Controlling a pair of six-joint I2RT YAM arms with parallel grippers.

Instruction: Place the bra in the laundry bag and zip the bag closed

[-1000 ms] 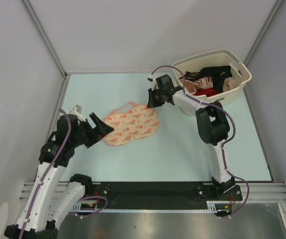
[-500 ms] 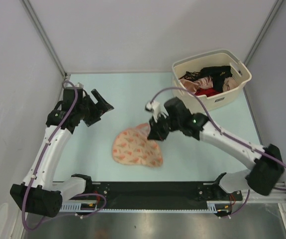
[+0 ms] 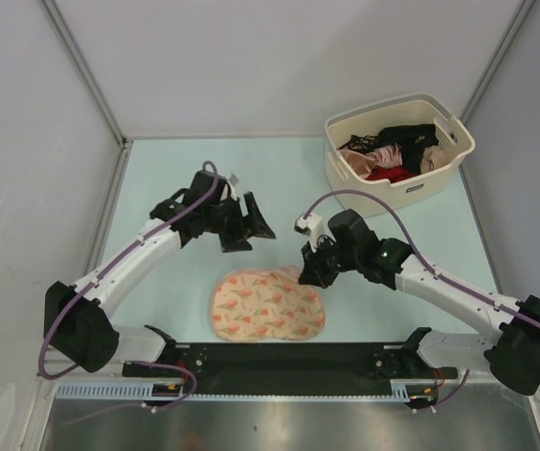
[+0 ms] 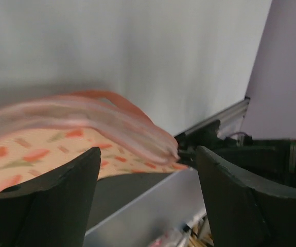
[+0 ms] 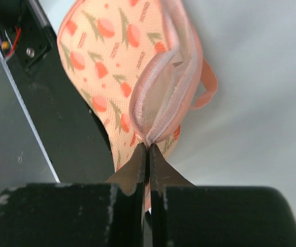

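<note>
Pale green matting (image 3: 204, 160) covers the table, boxed in by grey walls on three sides, with a black rail (image 3: 288, 355) along the bottom of the frame. The laundry bag (image 3: 268, 305) hangs from my right gripper at lower centre. Its near edge runs just beside that rail, so I have almost no margin there.

My right gripper (image 3: 309, 272) sits at the bag's upper right edge. In the right wrist view the gripper (image 5: 148, 149) is pinched tight on the pink zip edge where the two sides of the bag (image 5: 111, 62) meet. The seam above the pinch gapes slightly, and an orange loop (image 5: 207, 85) sticks out to the right.

My left gripper (image 3: 251, 225) is just above the bag in the frame, apart from it, with its jaws spread wide and holding nothing. From the left wrist, the gripper (image 4: 146, 154) frames the layered rim of the bag (image 4: 60, 134), and neither finger touches it.

Bare mat stretches across the upper left and upper centre, and again to the right of the bag. A cream basket (image 3: 457, 155) stands in the upper right corner, well apart from both grippers. What I take for the bra (image 3: 362, 144), black, lacy and thin-strapped, lies at its left end among pink and red garments. I can't cleanly separate it from the other black fabric (image 3: 410, 136) beside it.
</note>
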